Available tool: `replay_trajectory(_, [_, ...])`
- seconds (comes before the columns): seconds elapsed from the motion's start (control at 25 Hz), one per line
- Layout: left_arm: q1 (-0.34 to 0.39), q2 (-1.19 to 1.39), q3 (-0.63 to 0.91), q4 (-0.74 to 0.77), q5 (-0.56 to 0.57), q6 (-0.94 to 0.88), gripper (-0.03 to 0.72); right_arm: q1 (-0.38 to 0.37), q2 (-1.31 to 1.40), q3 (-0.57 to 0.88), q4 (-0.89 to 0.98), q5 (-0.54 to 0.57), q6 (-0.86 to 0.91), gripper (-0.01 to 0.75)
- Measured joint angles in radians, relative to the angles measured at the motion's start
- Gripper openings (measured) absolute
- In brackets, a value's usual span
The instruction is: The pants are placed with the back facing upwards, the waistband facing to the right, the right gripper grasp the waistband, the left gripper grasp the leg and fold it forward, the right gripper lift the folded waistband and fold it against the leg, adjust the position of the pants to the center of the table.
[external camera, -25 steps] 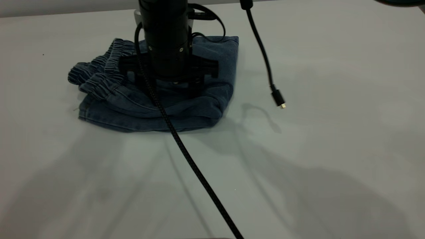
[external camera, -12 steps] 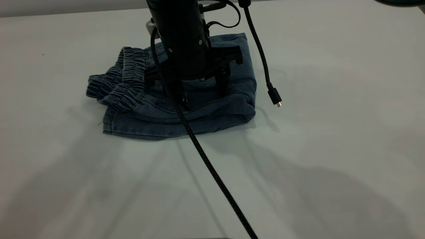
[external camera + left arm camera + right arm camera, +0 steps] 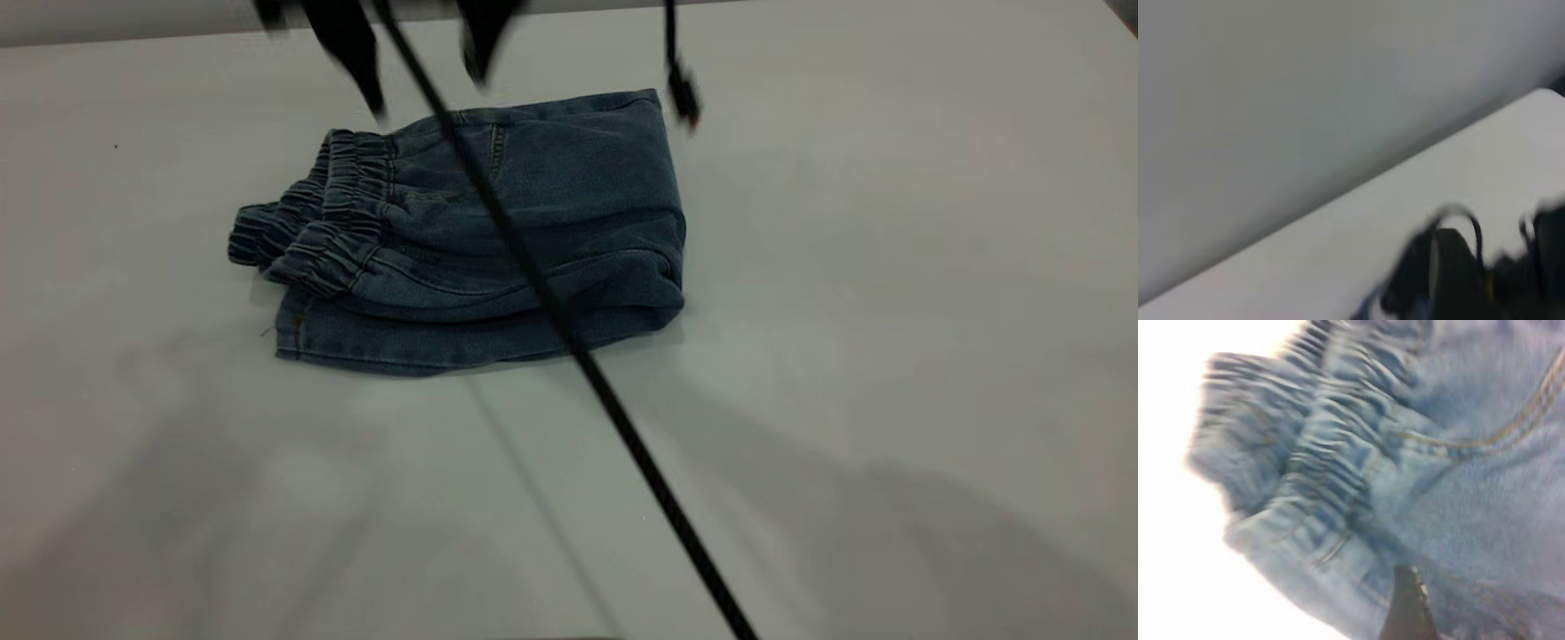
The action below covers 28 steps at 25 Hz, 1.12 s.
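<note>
Exterior view looks down at a slant across the table (image 3: 889, 267), from the near edge toward the far edge at top of frame. Folded pants (image 3: 533, 222) sit upper centre; my right gripper (image 3: 413, 53) blurs in at the top edge, fingers (image 3: 351, 49) spread.

My left wrist view is tipped up: mostly a blank pale wall, a strip of table (image 3: 1358, 233) running diagonally lower right, dark blurred hardware at the bottom right.

My right wrist view is very close over the pants (image 3: 1471, 487), filling the frame with the puckered waistband (image 3: 1305, 453), one fingertip (image 3: 1408, 607) at bottom centre. It shares waistband (image 3: 342, 204) with exterior view.
</note>
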<state>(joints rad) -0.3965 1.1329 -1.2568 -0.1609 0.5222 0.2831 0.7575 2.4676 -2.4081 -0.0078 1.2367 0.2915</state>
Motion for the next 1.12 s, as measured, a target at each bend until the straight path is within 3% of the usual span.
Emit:
replay_trajectory(0.2, [0.0, -0.147, 0.0, 0.003, 0.258, 0.0, 0.339, 0.0, -0.2, -0.001, 0.06, 0.011, -0.13, 0.429])
replay_trajectory(0.52, [0.0, -0.321, 0.0, 0.008, 0.627, 0.0, 0.339, 0.0, -0.505, -0.01, 0.091, 0.028, -0.193, 0.377])
replay_trajectory(0.76, [0.0, -0.418, 0.001, 0.065, 0.651, -0.025, 0.339, 0.0, -0.705, 0.074, 0.091, 0.032, -0.233, 0.374])
replay_trajectory(0.92, [0.0, -0.491, 0.042, 0.115, 0.652, -0.073, 0.339, 0.0, -0.88, 0.313, 0.09, 0.032, -0.234, 0.374])
replay_trajectory(0.96, [0.0, -0.509, 0.062, 0.121, 0.652, -0.08, 0.339, 0.0, -0.927, 0.386, 0.083, 0.032, -0.235, 0.342])
replay_trajectory(1.12, [0.0, -0.585, 0.183, 0.125, 0.652, -0.121, 0.339, 0.0, -1.097, 0.654, 0.049, 0.032, -0.222, 0.364])
